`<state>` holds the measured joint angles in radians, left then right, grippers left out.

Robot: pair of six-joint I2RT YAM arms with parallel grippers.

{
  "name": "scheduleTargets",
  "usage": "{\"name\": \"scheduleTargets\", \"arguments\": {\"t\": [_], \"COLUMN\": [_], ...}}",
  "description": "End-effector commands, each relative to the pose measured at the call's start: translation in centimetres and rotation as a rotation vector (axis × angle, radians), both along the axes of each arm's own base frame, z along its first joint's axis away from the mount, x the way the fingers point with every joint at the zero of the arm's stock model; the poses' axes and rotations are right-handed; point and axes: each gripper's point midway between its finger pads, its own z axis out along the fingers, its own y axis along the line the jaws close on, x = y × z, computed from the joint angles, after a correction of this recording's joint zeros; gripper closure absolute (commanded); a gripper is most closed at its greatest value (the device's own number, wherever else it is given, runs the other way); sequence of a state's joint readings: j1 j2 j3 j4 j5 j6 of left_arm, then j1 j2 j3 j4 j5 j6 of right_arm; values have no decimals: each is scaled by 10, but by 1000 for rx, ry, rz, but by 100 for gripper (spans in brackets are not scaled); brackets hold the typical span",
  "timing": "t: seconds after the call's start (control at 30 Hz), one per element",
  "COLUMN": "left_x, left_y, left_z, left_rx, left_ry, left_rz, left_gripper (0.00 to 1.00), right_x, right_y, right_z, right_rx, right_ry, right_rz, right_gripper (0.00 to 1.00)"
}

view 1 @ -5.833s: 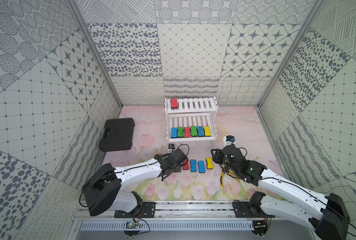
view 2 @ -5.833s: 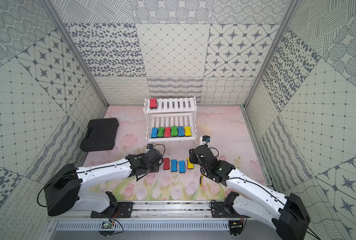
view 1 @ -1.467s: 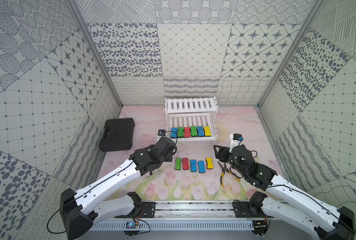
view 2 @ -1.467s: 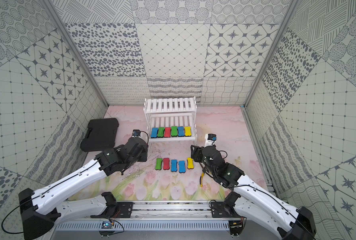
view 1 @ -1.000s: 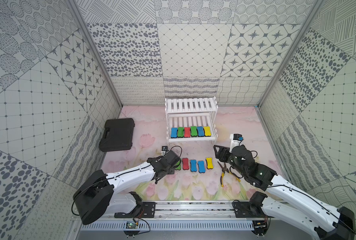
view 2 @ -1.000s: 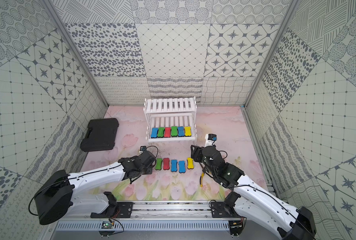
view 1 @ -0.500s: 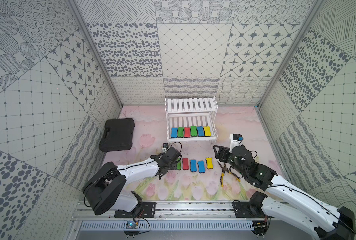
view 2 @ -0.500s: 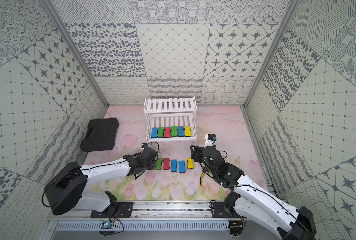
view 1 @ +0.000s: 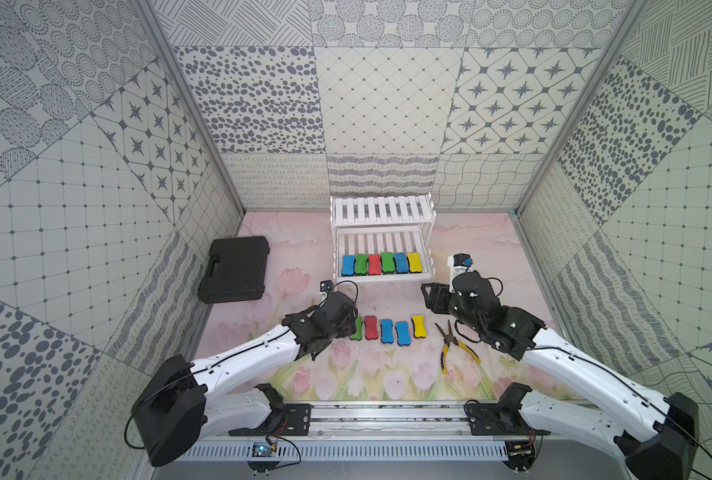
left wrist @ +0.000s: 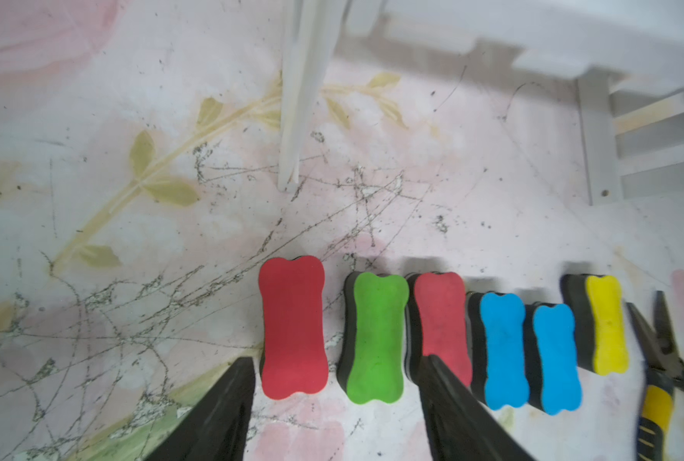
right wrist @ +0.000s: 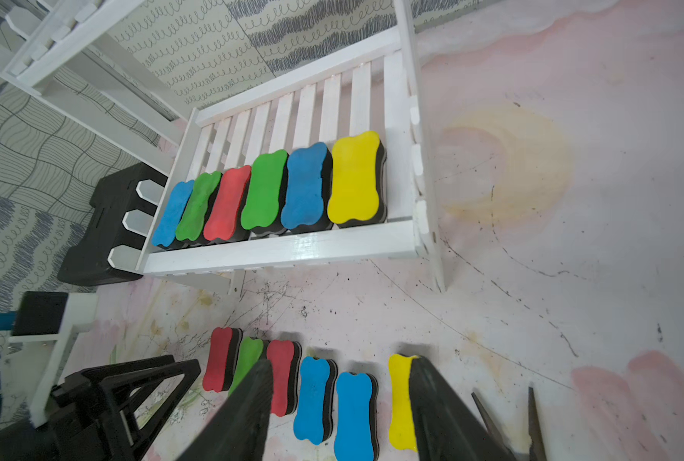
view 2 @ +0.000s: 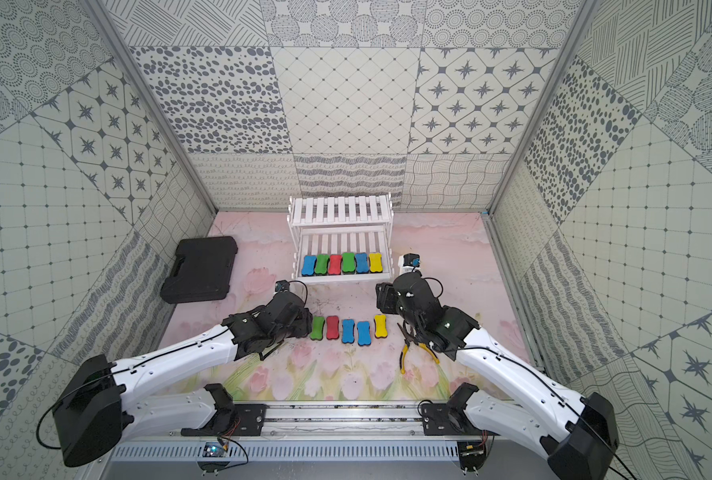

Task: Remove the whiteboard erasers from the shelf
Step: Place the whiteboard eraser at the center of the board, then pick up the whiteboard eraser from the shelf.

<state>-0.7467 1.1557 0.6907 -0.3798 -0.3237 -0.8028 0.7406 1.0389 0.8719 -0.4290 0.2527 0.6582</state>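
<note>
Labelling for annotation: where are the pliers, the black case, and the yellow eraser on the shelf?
pliers (view 1: 449, 345), in a top view, at the pivot.
black case (view 1: 235, 269), in a top view, lid centre.
shelved yellow eraser (right wrist: 354, 177), right wrist view, yellow top.

Bright, even light from above, hardly any glare. Short soft shadows just far of the whiteboard erasers (left wrist: 376, 339). Soft blur over the shelf (left wrist: 432, 32) in the left wrist view.

you're looking into a booth of grey-on-white patterned wall panels (view 1: 379, 104), dotted at upper left, starred at upper right; at lower centre the floor (view 1: 300, 253) is a scuffed pink tulip print.
</note>
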Motion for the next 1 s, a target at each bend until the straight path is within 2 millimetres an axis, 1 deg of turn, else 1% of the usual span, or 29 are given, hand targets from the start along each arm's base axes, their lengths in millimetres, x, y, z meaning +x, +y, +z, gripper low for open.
{"name": "scheduleTargets", "arguments": {"t": [0.0,0.03,0.1,0.13,0.2,0.3,0.47,0.53,0.63,0.73,0.97], "left_x": [-13,-13,-15,-16,-17,-19,-23,-25,-27,-28,-29], "left_y": [11,12,14,15,18,26,35,37,40,43,46], "left_z": [27,32,42,46,55,65,76,81,87,90,85], "left_rx": [7,1,-10,-14,-14,-8,-9,-17,-20,-14,4], "left_ry": [-3,-13,-30,-36,-49,-72,-109,-118,-133,-140,-132], "left_rz": [-9,-11,-11,-12,-6,6,19,21,20,23,27], "left_gripper": [22,17,5,1,1,1,0,1,1,1,1], "right_x": [17,24,38,44,59,73,88,92,98,101,109], "right_y": [12,12,12,12,13,14,15,16,17,18,22], "right_z": [11,12,9,7,3,-3,-14,-20,-22,-24,-29], "right_rx": [-49,-60,-83,-92,-126,-162,-217,-237,-255,-261,-266], "right_ry": [-6,-9,3,10,18,24,35,42,42,40,50], "right_rz": [49,32,12,6,-10,-28,-52,-60,-66,-70,-71], "right_gripper": [45,46,49,49,50,51,52,50,48,47,47]}}
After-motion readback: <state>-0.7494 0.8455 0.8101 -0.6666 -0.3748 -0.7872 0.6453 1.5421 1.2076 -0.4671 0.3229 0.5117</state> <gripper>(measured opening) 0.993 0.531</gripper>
